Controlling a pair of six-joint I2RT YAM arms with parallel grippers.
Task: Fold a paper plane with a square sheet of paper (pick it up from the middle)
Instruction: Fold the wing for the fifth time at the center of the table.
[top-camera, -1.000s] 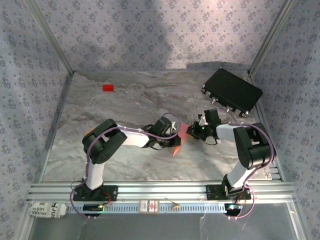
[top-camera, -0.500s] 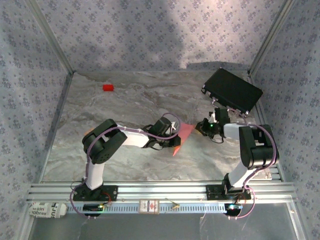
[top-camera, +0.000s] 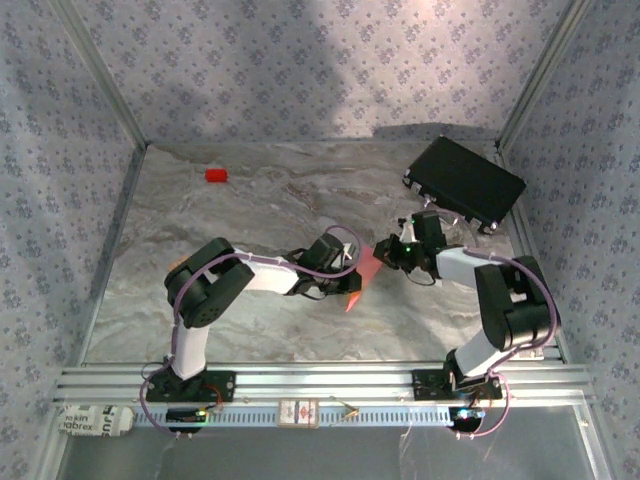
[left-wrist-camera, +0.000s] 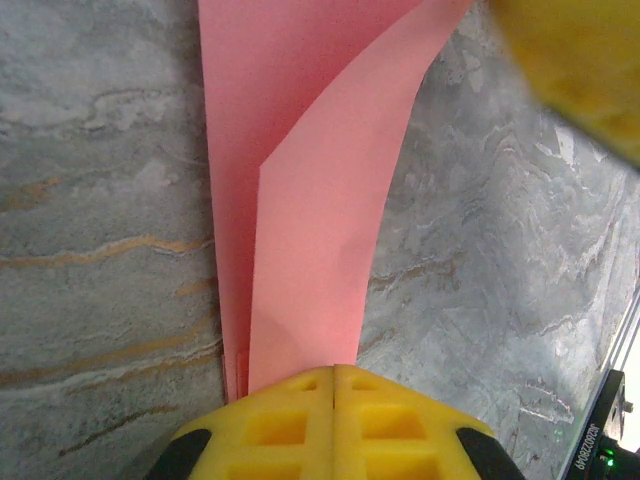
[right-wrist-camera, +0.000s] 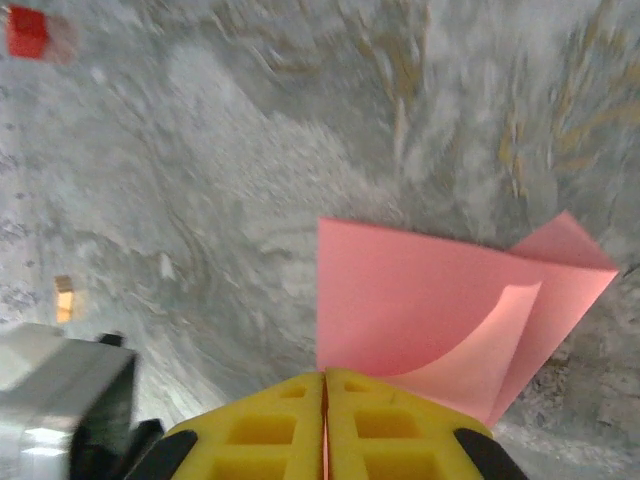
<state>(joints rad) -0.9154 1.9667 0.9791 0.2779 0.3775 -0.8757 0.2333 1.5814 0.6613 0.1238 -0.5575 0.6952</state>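
The salmon-pink sheet of paper (top-camera: 367, 265) lies creased into a long narrow shape in the middle of the table, between the two grippers. In the left wrist view the paper (left-wrist-camera: 320, 200) runs away from my left gripper (left-wrist-camera: 333, 370), one flap lifted off the lower layer. The left gripper (top-camera: 345, 272) is shut, its fingertips on the paper's near end. My right gripper (top-camera: 392, 252) is shut too, above the paper's right end. In the right wrist view the right gripper (right-wrist-camera: 324, 375) is above the edge of the paper (right-wrist-camera: 420, 300), where a flap curls upward.
A small red block (top-camera: 216, 175) lies at the back left, also seen from the right wrist (right-wrist-camera: 25, 30). A black rectangular case (top-camera: 465, 182) sits at the back right, close behind the right arm. Patterned walls close in the marble table.
The right gripper drew back to the right, off the paper, then came back left above the paper's right end. The left arm has stayed still on the paper.
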